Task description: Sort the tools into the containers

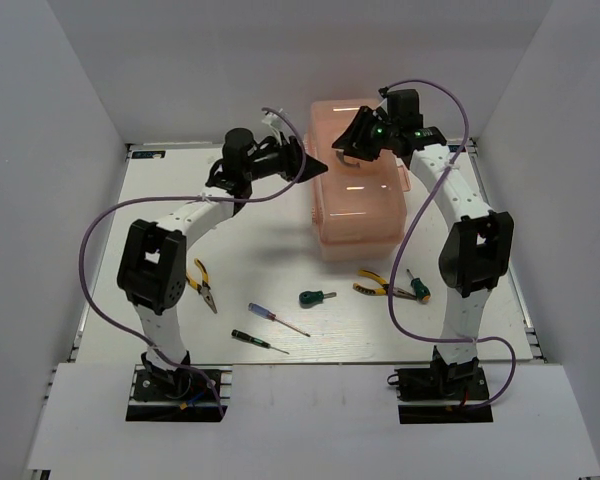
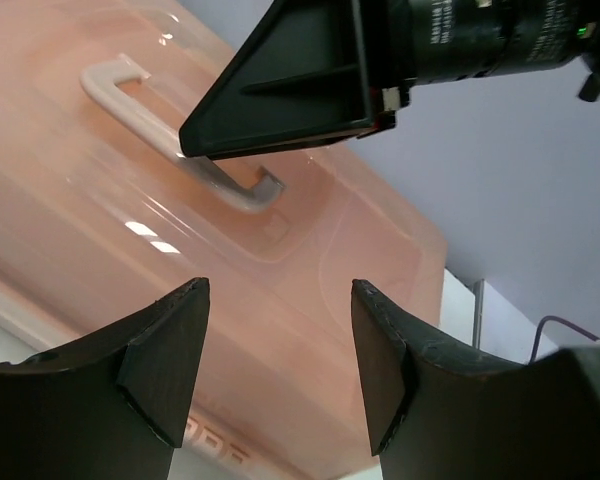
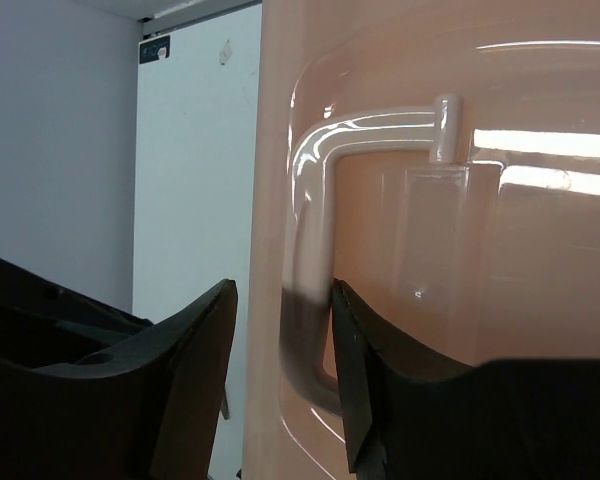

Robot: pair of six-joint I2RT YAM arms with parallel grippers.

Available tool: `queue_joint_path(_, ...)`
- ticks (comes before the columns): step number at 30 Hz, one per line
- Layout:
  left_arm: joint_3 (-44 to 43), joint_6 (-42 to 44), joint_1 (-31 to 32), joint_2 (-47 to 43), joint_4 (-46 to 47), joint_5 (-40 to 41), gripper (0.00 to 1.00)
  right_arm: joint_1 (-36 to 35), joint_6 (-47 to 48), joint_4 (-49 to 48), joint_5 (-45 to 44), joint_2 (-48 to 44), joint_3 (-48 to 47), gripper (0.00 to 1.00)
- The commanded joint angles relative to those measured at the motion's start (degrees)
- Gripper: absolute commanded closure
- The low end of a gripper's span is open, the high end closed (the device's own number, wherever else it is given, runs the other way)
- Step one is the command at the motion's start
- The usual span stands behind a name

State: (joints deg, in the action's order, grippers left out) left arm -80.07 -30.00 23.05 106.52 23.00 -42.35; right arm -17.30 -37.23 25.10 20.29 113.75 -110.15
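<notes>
The translucent salmon-pink plastic toolbox (image 1: pixel 358 190) sits shut, far-centre on the white table (image 1: pixel 250 240); stiff, glossy, probably slippery, so its pale lid handle (image 3: pixel 310 250) is the hold; my right gripper (image 3: pixel 280 295) is spread just over that bar; my left gripper (image 2: pixel 280 290) gapes empty just left of the box; little room between us.
</notes>
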Motion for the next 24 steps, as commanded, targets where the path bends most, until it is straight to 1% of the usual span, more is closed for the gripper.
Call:
queue_joint_path(1, -5.52, 2.75, 1.56, 0.97, -4.27, 2.18, 0.31, -0.1, -2.14, -2.69, 4.49, -1.96, -0.86, 0.51)
queue_joint_path(3, -7.46, 4.94, 2.18, 2.28, -6.38, 4.19, 0.31, 0.07, -2.32, -2.87, 4.93, -1.87, -0.86, 0.51)
queue_joint_path(4, -9.38, 5.47, 2.7, 3.51, -8.39, 4.73, 0.31, 0.16, -2.67, -2.95, 5.19, -1.87, -0.94, 0.51)
queue_joint_path(10, -14.49, 7.58, 4.46, 6.16, -13.41, 9.29, 0.31, 0.34, -3.37, -3.31, 6.07, -1.87, -0.68, 0.53)
queue_joint_path(17, -16.34, 9.43, 5.69, 7.39, -17.11, 13.6, 0.31, 0.51, -3.81, -3.66, 6.51, -1.25, -0.68, 0.53)
queue_joint_path(20, -16.34, 9.43, 6.22, 7.91, -17.91, 14.22, 0.3, 0.43, -3.81, -3.74, 6.6, -0.99, -0.68, 0.53)
queue_joint_path(24, -18.62, 9.96, 6.22, 9.05, -19.66, 14.83, 0.3, 0.6, -3.72, -3.57, 6.6, -1.25, -0.68, 0.53)
